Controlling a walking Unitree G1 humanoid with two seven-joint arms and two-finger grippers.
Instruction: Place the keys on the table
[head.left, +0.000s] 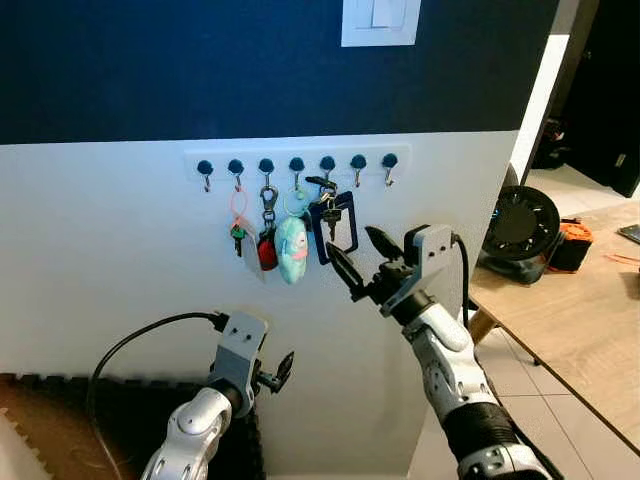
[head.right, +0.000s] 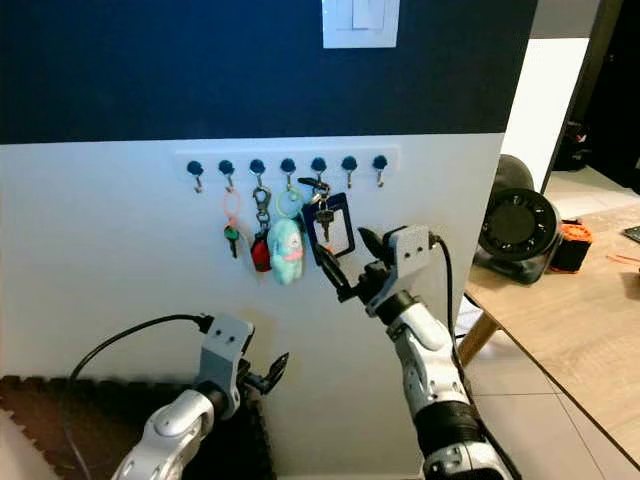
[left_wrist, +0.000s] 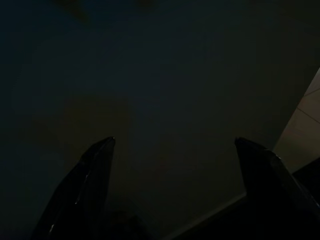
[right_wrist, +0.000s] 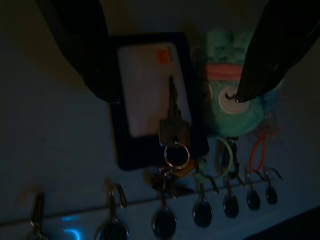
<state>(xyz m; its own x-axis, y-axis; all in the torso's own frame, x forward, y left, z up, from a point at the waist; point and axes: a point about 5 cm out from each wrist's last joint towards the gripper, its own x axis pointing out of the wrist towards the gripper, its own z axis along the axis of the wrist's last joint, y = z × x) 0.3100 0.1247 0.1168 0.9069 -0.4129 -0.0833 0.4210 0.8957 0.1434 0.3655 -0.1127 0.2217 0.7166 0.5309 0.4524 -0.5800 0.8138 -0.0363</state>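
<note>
Left pincer (head.left: 280, 371) is held low, well below the hook rack (head.left: 296, 165), fingers parted and empty. The keys (head.left: 331, 224), with their dark blue card holder, are hung long axis vertical from a hook. Right pincer (head.left: 362, 256), the nearer, is spread wide and empty, just right of them. The desk (head.left: 575, 310) is seen far right.

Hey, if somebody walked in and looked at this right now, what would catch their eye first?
Probably the row of hooks on the white wall, crowded with keys: a turquoise plush charm and a dark blue card holder with a key hanging over it. Next, the right gripper, open, raised just before that card holder. The left gripper hangs low.
</note>
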